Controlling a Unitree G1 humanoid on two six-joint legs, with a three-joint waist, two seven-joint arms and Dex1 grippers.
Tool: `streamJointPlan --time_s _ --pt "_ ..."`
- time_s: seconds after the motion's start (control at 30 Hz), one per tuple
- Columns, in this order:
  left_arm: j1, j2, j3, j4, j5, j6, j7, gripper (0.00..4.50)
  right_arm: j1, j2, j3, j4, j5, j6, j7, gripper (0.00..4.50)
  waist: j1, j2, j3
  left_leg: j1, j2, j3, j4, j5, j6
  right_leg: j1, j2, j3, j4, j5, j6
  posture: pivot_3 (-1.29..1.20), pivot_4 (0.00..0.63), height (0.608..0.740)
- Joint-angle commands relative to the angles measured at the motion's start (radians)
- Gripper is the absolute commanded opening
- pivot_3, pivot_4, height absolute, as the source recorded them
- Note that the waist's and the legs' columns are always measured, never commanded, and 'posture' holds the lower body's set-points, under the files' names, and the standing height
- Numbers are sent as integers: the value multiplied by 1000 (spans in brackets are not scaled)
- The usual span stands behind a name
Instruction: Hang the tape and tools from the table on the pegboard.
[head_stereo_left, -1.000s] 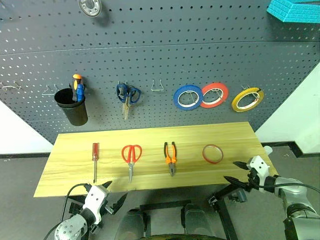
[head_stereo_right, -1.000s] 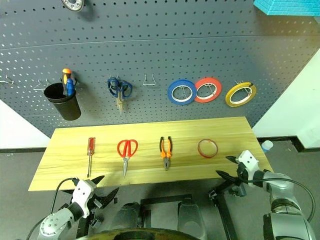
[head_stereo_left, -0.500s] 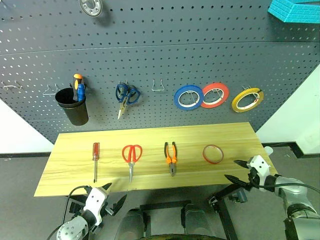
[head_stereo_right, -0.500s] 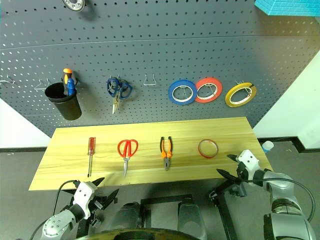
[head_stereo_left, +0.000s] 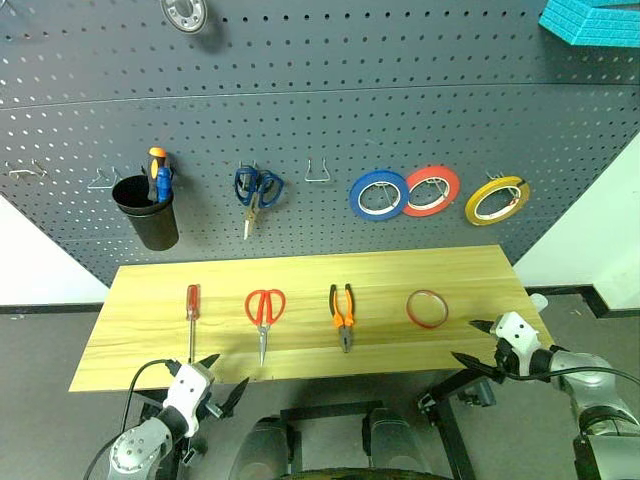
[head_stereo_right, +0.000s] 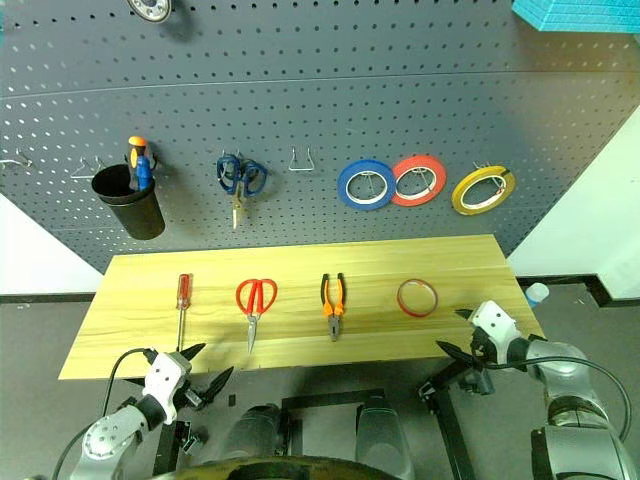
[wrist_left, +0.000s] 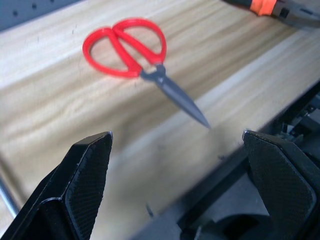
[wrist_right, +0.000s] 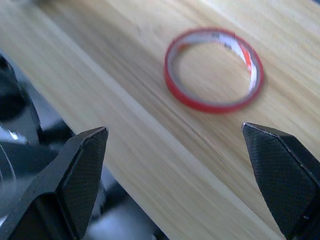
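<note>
While both arms hang low at the worktop's (head_stereo_left: 140, 320) near edge, nothing is held.
Left end effector (head_stereo_left: 212, 375) gapes empty near the scissors (head_stereo_left: 264, 315); right end effector (head_stereo_left: 478, 343) gapes empty near the tape (head_stereo_left: 427, 308).

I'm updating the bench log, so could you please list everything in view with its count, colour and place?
Table: one, light wood, below the pegboard.
Screwdriver: one, red handle, table's left.
Scissors: one, red handles, table.
Pliers: one, orange and black, table centre.
Tape ring: one, thin red, table's right.
Pegboard: one, dark grey, behind the table.
Cup: one, black, pegboard left, holding an orange-and-blue screwdriver.
Blue scissors: one, hung.
Tape rolls: blue, red, yellow, hung.
Left gripper: open, near the table's front edge.
Right gripper: open, near the tape ring.
</note>
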Motion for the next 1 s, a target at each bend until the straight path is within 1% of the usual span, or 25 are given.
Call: streamJointPlan --time_s 0.03,0.17,0.2,0.27,0.3,0.33,0.37,0.43,0.5,0.67,0.8,1.0 --pt "-92 2 -52 -78 7 52 -48 4354 -18 -17 1 -9 -4 -13 -27 4500 2 0 0 0 0 0 0 0 0 0 0 0 0 0 0 29 68 740" --pt "-190 -9 -119 -155 -9 168 -121 4354 -25 -20 16 -3 -17 16 -15 4500 3 0 0 1 0 0 1 0 0 3 0 0 1 0 0 26 67 740" --pt "-217 -13 -136 -175 -15 200 -143 4354 -106 63 66 -27 -60 96 -69 4500 1 0 0 1 0 0 1 0 0 3 0 0 1 0 0 26 67 740" --pt "-260 -19 -166 -202 -22 250 -179 4354 -242 201 146 -56 -127 221 -148 4500 -32 -4 1 3 0 1 -1 0 0 3 1 1 2 1 -1 16 64 740" --pt "-274 -22 -176 -208 -19 266 -190 4354 -280 240 167 -63 -142 256 -161 4500 -46 -5 2 3 1 1 -1 0 0 2 1 2 3 2 -2 8 62 740" --pt "-286 -24 -185 -210 -15 278 -195 4354 -295 254 176 -62 -147 277 -165 4500 -53 -5 2 2 1 0 -2 0 0 1 2 2 6 3 -3 5 61 740" --pt "-296 -26 -193 -209 -9 287 -197 4354 -310 264 187 -62 -158 297 -177 4500 -49 -2 1 4 1 -1 -2 1 0 1 2 2 11 3 -3 5 61 740" --pt "-304 -27 -199 -211 -6 299 -198 4354 -328 280 204 -67 -168 318 -192 4500 -19 4 0 11 1 -4 -3 1 0 1 3 1 14 3 -2 -5 60 740" --pt "-300 -24 -198 -214 -1 301 -189 4354 -345 296 218 -71 -171 330 -195 4500 -1 4 0 12 1 -4 -3 1 1 2 3 0 15 1 0 -5 60 740" --pt "-260 -11 -185 -236 -11 301 -173 4354 -375 320 240 -65 -182 360 -207 4500 -6 4 0 4 0 -3 -2 1 1 -3 3 1 12 3 -3 4 60 740" --pt "-218 1 -165 -258 -15 302 -155 4354 -382 318 237 -64 -175 395 -200 4500 -8 4 0 5 0 -3 -2 1 1 -5 3 1 15 1 -1 20 59 740" --pt "-161 12 -143 -292 -25 301 -133 4354 -373 282 217 -57 -160 476 -186 4500 -4 4 0 5 0 -3 0 1 1 -4 3 1 15 1 -1 25 56 740"
